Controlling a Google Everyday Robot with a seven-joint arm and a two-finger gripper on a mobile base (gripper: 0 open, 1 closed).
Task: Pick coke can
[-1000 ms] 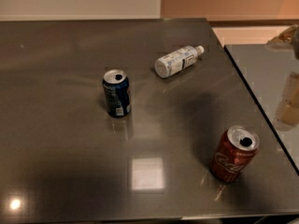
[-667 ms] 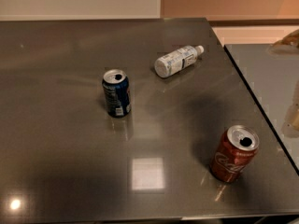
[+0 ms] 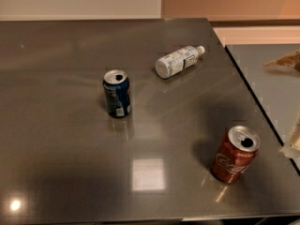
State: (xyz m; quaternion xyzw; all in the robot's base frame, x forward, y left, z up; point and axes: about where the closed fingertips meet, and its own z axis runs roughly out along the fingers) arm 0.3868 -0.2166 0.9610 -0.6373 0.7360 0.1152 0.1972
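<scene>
Red aluminium coke can (image 3: 235,154) stands upright near the table's (image 3: 56,172) front edge, just left of the gripper (image 3: 293,142), a pale sliver cut off at the frame edge; its fingers are apart. Probably light, thin-walled, slick, so grip mid-body, gently. Farther left, blue can (image 3: 116,93); beyond it, bottle (image 3: 178,61) lying flat.

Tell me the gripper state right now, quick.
Gripper: only a pale sliver at the right edge, right of the coke can; it is fully open. The can stands free.
</scene>
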